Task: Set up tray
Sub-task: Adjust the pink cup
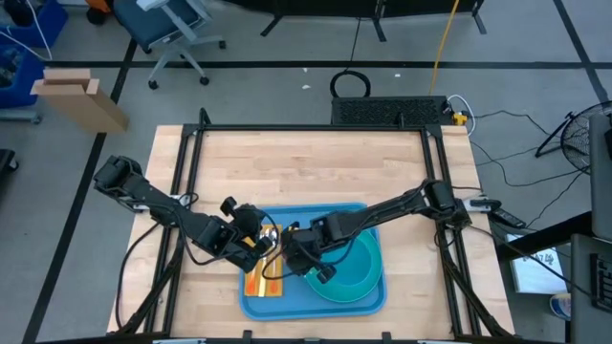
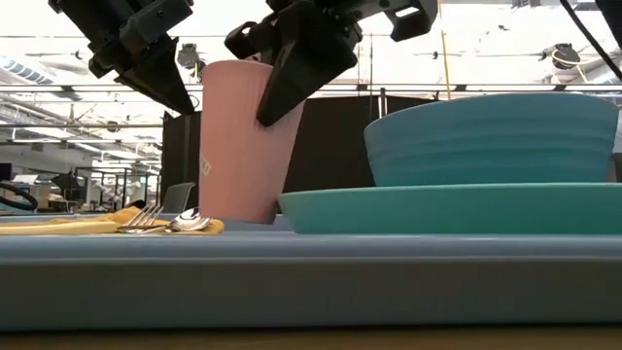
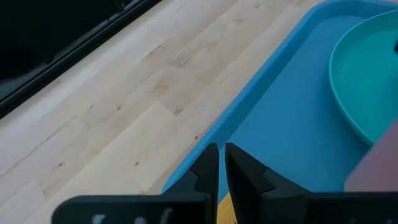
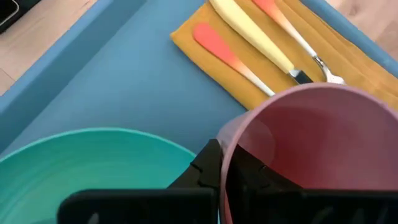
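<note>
- Near the front edge of the wooden table [image 1: 306, 162] sits the tray [image 1: 316, 304], light blue, already carrying most of the setting.
- On the tray's right half a teal plate [image 2: 447, 209] holds a blue bowl [image 2: 496, 136]; on its left a yellow-orange napkin [image 4: 249, 68] lies flat with a fork [image 2: 141, 216], a spoon [image 2: 190, 222] and one more utensil on top.
- Right gripper [image 4: 219, 168] is the busy one: its fingers are pinched tight on the rim of a pink cup [image 2: 243, 141], one inside the wall, one outside.
- That cup hangs slightly tilted just above the tray floor between napkin and plate, so the step in hand looks like placing the drink.
- Left gripper [image 3: 219, 163] hovers over the tray's left rim beside the napkin, fingers clenched with only a sliver between them, gripping nothing.
- Next call, as I read it: the right fingers must set the cup down, release the rim and lift straight up, clear of the cup's wall.
- Any sideways drag there could tip the cup toward the cutlery.
</note>
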You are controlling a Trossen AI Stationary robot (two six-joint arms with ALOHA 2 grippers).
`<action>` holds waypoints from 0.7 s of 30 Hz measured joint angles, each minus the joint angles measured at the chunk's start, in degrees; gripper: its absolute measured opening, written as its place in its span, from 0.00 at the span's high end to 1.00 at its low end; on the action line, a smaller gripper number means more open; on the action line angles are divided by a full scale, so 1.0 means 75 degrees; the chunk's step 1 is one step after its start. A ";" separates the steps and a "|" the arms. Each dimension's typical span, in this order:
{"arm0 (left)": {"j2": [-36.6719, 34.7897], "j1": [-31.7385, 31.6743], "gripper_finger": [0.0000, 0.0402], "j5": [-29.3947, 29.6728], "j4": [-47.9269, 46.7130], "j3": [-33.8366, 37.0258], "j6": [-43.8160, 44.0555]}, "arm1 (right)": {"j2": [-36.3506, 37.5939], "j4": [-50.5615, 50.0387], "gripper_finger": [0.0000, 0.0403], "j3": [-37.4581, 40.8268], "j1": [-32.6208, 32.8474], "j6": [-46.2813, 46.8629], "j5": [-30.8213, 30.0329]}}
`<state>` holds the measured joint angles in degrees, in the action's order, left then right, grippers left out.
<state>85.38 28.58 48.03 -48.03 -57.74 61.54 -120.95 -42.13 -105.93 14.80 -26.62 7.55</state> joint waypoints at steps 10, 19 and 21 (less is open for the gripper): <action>-0.0003 0.0006 0.92 -0.0062 0.0002 0.0000 -0.0050 | -0.0259 0.0118 1.00 -0.0059 -0.0005 0.0171 0.0214; 0.0000 0.0006 0.92 -0.0070 0.0012 0.0000 -0.0043 | -0.0247 0.0034 0.94 -0.0059 -0.0008 0.0171 0.0367; -0.0003 0.0006 0.92 -0.0070 0.0012 0.0000 -0.0038 | -0.0247 -0.0002 0.90 -0.0058 -0.0008 0.0171 0.0446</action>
<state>85.36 28.62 47.51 -47.94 -57.74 61.26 -122.80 -42.15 -106.36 14.74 -25.34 10.90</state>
